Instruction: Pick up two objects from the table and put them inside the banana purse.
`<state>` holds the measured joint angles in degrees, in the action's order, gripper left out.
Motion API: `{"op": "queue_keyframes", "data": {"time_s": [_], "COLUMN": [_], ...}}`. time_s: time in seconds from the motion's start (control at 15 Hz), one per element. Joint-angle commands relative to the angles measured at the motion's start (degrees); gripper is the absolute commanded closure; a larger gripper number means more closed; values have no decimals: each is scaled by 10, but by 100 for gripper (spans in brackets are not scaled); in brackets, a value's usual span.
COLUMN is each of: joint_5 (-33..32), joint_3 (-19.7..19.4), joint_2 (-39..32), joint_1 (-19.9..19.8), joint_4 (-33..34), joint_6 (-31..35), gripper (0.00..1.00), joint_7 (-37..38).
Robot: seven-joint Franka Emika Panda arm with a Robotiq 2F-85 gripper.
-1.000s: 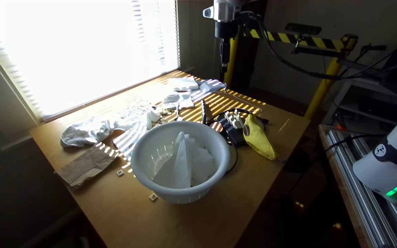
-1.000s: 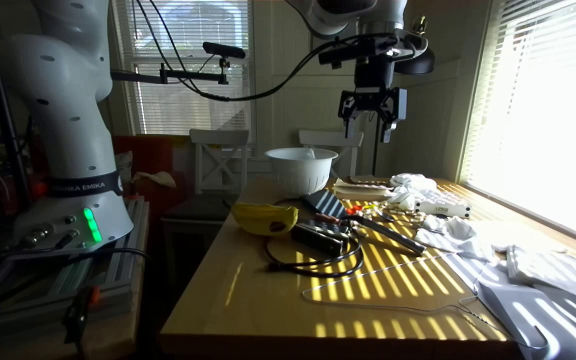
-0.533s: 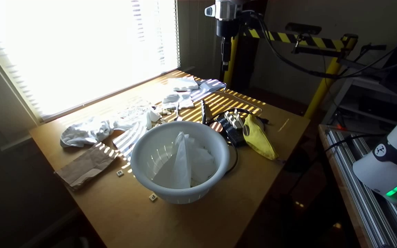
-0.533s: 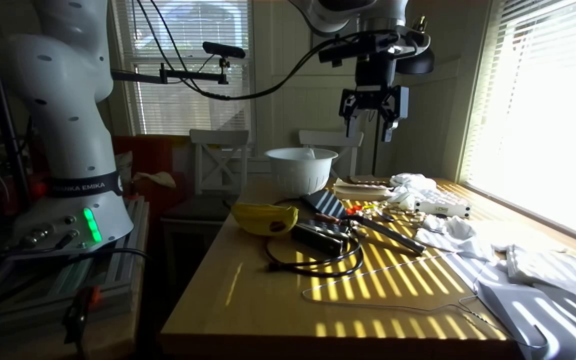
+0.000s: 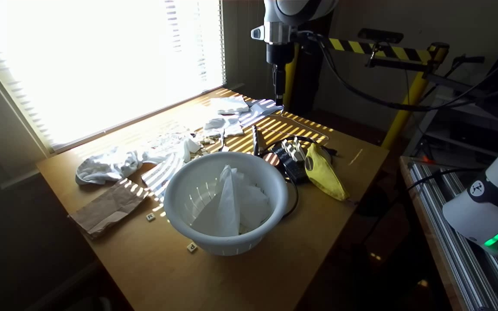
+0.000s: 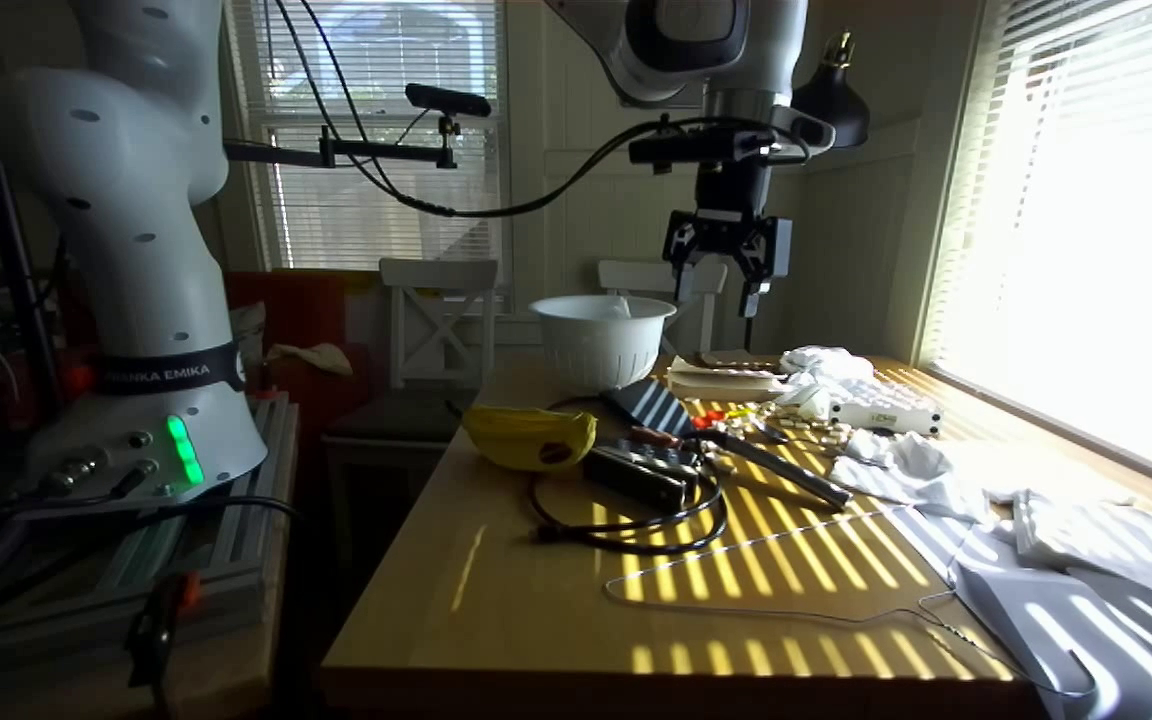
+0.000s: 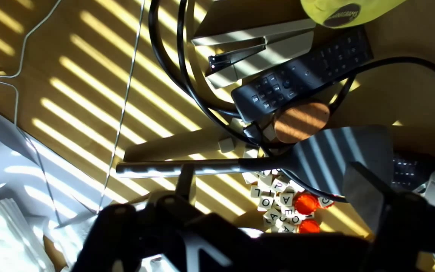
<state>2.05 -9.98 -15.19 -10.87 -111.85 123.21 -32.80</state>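
The yellow banana purse lies near one edge of the wooden table; it also shows in an exterior view and at the top of the wrist view. My gripper is open and empty, pointing down, well above the table. In the wrist view the open gripper has white letter tiles and red caps in view between its fingers, on the table below. Loose letter tiles also lie by the bowl. I cannot see inside the purse.
A white colander bowl holding white cloth or paper stands on the table. A spatula, remote, stapler, black cable and bent wire lie near the purse. White cloths lie toward the window.
My gripper stays almost still at first, then comes down in the last half second, shifting slightly sideways. It stays open. The purse and the things on the table have not moved.
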Motion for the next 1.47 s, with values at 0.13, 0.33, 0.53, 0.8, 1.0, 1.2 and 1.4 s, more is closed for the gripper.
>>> {"op": "queue_keyframes", "data": {"time_s": [0.13, 0.33, 0.53, 0.8, 1.0, 1.2, 1.4], "joint_5": [3, -26, -15, 21, 58, 61, 65], "joint_3": [37, 43, 58, 76, 103, 117, 139], "joint_2": [-60, -106, -107, -123, -148, -188, -221], "joint_1": [2, 15, 4, -1, -18, -27, -48], "joint_4": [-35, -29, -31, -48, -50, -38, -20], "joint_6": [117, 166, 149, 249, 340, 384, 419], "gripper": [0, 0, 0, 0, 0, 0, 0], "joint_7": [84, 133, 115, 129, 138, 156, 168]}}
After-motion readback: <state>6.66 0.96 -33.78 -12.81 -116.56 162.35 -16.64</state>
